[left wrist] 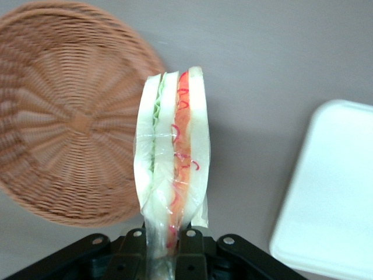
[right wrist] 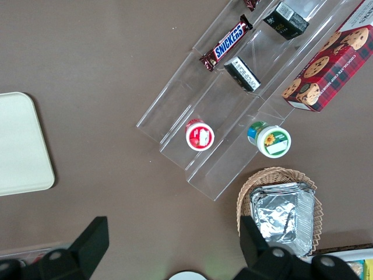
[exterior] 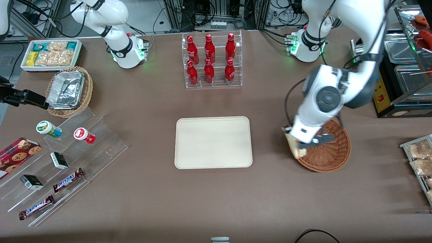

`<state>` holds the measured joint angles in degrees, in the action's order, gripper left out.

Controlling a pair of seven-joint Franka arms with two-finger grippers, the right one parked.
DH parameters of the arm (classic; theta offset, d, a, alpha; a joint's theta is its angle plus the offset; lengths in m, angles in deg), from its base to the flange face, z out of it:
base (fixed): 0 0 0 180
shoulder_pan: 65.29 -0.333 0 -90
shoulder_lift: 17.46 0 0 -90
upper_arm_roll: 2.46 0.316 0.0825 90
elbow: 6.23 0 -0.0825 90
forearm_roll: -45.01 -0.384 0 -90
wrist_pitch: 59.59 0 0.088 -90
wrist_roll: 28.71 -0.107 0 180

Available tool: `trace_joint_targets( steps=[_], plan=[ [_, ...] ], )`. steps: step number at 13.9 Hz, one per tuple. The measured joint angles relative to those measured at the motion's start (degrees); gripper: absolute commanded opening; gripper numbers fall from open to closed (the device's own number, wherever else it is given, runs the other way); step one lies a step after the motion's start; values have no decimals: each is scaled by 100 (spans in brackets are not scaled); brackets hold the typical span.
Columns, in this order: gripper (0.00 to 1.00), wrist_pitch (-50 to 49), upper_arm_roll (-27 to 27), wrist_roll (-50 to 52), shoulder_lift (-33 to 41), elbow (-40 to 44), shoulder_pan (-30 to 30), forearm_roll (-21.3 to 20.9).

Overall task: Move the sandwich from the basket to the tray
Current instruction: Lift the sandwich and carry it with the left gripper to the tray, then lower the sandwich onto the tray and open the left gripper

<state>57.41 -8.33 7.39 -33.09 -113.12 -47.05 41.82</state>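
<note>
My left gripper (exterior: 301, 145) is shut on the sandwich (left wrist: 172, 151), a pale bread wedge in clear wrap with green, orange and red filling on its cut edge. In the front view the sandwich (exterior: 293, 144) hangs at the rim of the reddish-brown wicker basket (exterior: 332, 153), on the side toward the tray. The basket (left wrist: 64, 116) holds nothing else and sits on the table below the gripper (left wrist: 164, 248). The cream tray (exterior: 213, 142) lies flat mid-table with nothing on it, and a corner of the tray (left wrist: 326, 204) shows in the wrist view.
A clear rack of red bottles (exterior: 211, 60) stands farther from the front camera than the tray. Toward the parked arm's end lie a tan basket with foil containers (exterior: 69, 91), a white snack bin (exterior: 51, 54) and an acrylic stand with snacks (exterior: 64, 165). Bagged snacks (exterior: 420, 158) lie at the working arm's end.
</note>
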Motion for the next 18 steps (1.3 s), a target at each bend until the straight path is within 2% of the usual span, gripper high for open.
trace_joint_targets(
  steps=[4,12,18],
  plan=[
    [0,1,-27,-25,-461,596,635,1],
    [0,53,-499,-72,-2073,2094,1062,2],
    [0,467,-513,-106,-2508,2228,1191,1]
  ],
)
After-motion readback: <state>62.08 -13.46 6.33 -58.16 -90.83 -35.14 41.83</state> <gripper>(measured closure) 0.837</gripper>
